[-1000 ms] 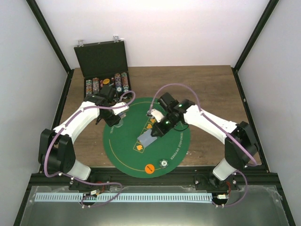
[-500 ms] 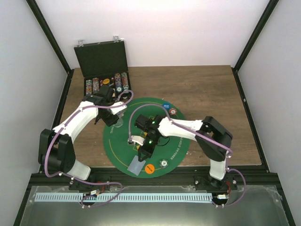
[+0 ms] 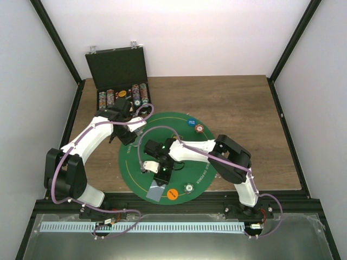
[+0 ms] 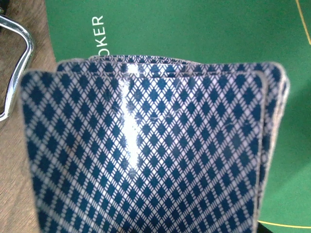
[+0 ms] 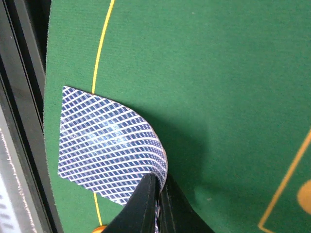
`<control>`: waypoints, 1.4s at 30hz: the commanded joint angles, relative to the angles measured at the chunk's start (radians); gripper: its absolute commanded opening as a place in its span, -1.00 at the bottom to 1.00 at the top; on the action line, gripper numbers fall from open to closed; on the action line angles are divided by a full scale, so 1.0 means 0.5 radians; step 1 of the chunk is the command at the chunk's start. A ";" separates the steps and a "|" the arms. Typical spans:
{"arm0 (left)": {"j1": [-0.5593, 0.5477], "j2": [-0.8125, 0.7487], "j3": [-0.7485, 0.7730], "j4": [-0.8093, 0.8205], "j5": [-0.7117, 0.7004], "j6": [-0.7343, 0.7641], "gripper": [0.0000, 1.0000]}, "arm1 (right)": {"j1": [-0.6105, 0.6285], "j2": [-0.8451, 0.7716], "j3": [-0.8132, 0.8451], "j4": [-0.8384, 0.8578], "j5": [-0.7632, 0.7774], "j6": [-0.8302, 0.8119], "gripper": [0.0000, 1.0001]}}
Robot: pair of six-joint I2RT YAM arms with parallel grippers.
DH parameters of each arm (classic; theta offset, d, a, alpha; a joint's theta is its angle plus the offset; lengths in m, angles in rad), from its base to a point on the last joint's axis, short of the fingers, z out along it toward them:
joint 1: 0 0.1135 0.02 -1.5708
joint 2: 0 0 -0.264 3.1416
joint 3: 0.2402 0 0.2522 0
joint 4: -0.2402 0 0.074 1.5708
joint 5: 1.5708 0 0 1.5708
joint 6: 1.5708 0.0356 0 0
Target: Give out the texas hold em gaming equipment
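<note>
My right tool [image 5: 158, 187] pinches one card [image 5: 107, 141], which curls onto the green mat [image 5: 218, 73] just beyond its tips. My left tool [image 3: 131, 136] clamps a fanned deck [image 4: 146, 155].

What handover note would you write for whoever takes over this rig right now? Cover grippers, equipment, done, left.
Left gripper: shut on the deck, over the mat's left edge.
Right gripper: shut on one card, face down, touching the mat's near edge.
Done: orange disc, silvery disc near; blue disc, red-and-white disc far.
Left: release this card, deal more; more discs sit in the case.
</note>
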 commanded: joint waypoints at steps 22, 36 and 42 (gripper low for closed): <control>0.010 -0.011 0.001 0.013 0.010 -0.010 -0.22 | 0.141 -0.092 0.085 0.032 0.282 0.002 -0.30; 0.010 -0.010 0.029 -0.009 0.041 0.011 -0.22 | -0.343 -0.915 -0.228 0.312 0.116 0.268 1.00; -0.009 -0.006 0.092 -0.068 0.080 0.065 -0.21 | -0.920 -1.145 -0.391 0.824 -0.408 0.733 1.00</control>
